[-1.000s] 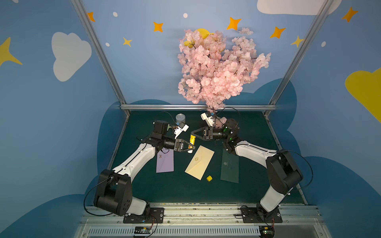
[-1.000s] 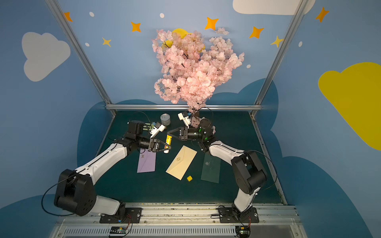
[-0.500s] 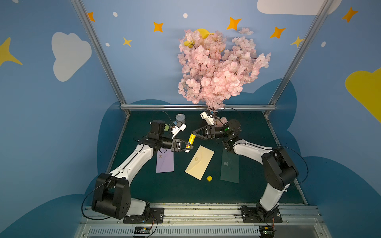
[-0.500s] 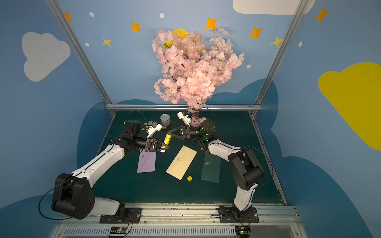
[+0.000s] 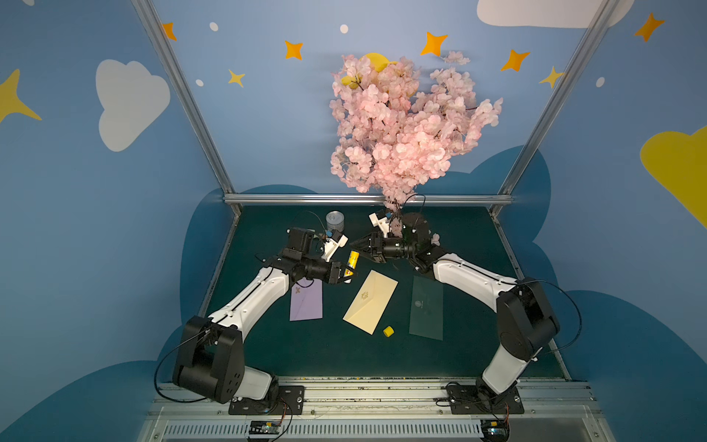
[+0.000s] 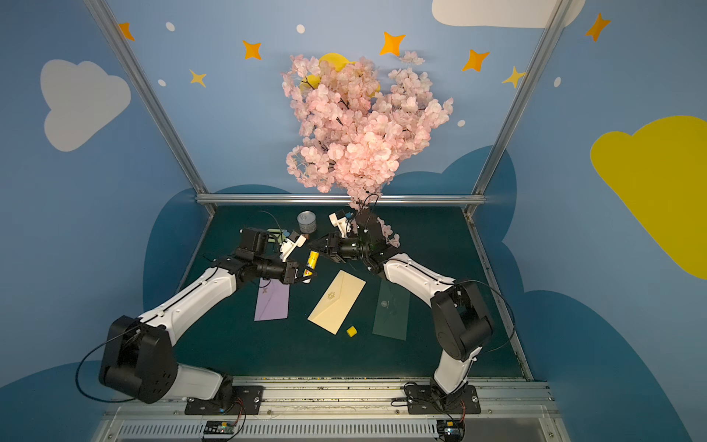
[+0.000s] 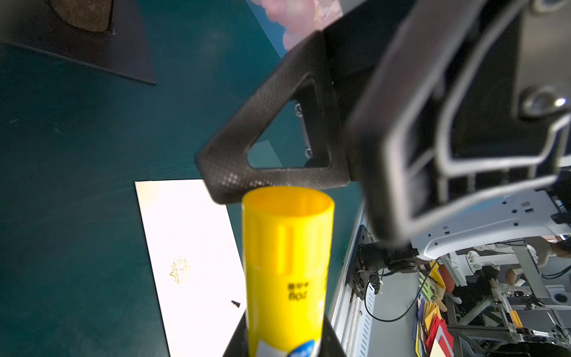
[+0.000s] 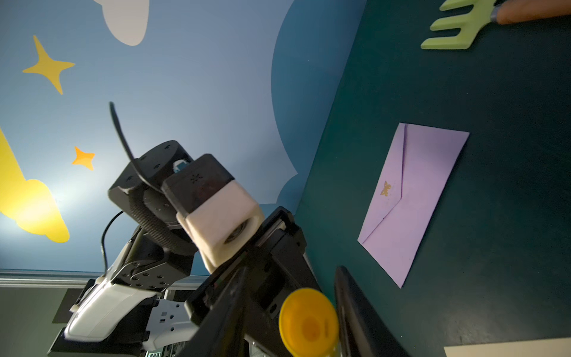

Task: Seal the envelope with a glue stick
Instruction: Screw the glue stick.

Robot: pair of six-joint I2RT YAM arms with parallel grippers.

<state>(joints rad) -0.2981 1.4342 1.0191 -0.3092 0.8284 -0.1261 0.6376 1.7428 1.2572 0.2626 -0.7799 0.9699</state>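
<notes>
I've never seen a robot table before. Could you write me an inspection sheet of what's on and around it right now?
Surface: dark green mat, no spills seen.
Job's things: cream envelope flat mid-mat; glue stick raised by its far corner, uncapped; small yellow cap on the mat beside the envelope.
Clutter: lilac envelope, dark green envelope, tin can, pale green rake, pink blossom tree.
Grippers: left gripper shut on the stick's lower end; right gripper open, fingers either side of its base end.
Cables: black loops at both arm bases.
Surroundings: blue walls with clouds and stars; metal frame.
</notes>
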